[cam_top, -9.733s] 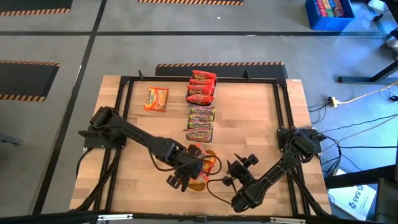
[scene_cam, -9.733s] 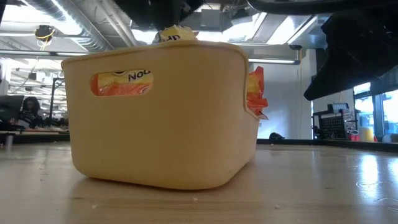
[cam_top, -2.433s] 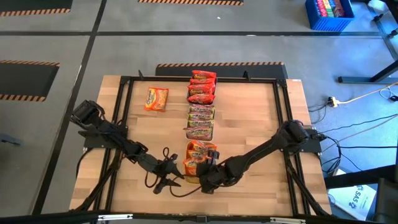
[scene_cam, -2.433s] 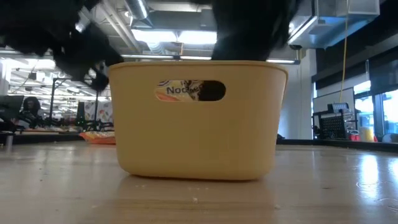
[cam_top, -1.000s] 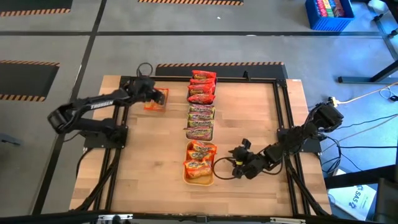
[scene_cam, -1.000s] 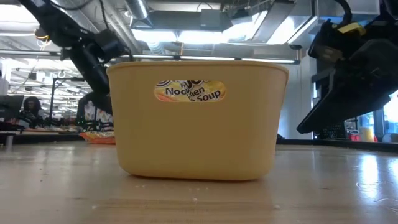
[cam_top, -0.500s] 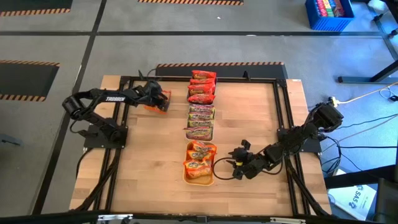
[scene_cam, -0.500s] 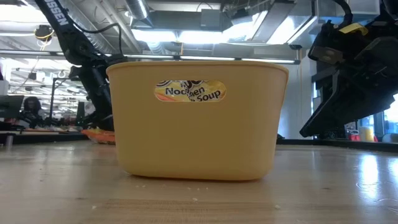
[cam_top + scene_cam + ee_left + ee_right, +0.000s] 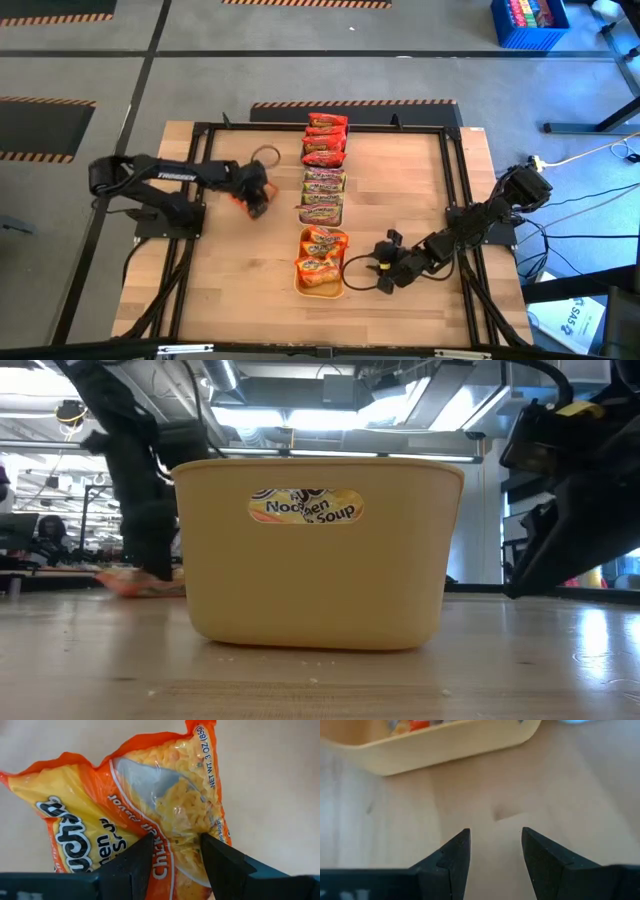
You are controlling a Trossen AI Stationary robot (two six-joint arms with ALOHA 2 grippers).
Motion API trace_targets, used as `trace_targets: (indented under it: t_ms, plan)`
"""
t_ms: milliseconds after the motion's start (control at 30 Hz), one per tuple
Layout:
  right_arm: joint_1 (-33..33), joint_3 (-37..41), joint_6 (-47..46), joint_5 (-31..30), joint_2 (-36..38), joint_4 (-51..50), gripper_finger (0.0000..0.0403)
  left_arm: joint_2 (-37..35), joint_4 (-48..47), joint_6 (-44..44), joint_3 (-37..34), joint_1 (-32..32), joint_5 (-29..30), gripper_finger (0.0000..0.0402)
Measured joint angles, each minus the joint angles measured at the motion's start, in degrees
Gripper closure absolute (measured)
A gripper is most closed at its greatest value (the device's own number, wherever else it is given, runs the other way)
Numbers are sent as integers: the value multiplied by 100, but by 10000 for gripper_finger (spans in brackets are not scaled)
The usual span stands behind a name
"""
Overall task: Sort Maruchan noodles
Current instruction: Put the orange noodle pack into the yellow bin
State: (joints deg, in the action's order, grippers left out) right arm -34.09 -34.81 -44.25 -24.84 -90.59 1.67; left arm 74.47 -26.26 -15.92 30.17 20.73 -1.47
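Now that I've dragged the left gripper (image 9: 175,851) inward, its fingers pinch the orange packet (image 9: 135,815), heading toward the yellow tray (image 9: 300,283); right gripper (image 9: 495,851) waits beside it, part-open, empty.

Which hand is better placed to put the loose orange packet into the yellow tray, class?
The left hand: it is closed on the orange packet. The right hand hovers empty and part-open above the table beside the yellow tray.
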Motion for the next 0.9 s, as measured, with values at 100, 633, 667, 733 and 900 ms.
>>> trace_targets:
  t_ms: [100,633,667,733,900]
  plan:
    - [0,0,-261,358,0,6,242,-106,-175,-49,-11,-745,-24,239]
    - [-289,-116,-776,1317,-2,1936,242,-2,1096,-2206,-22,-4783,295,239]
    - [-350,-229,-772,1240,-2,1853,242,26,1240,-2337,-22,-4962,338,239]
    - [-455,-507,-653,1075,-2,1665,242,73,1498,-2575,-22,-5205,340,239]
    - [-573,-1331,-72,642,-2,968,242,-23,1623,-2897,138,-5367,370,233]
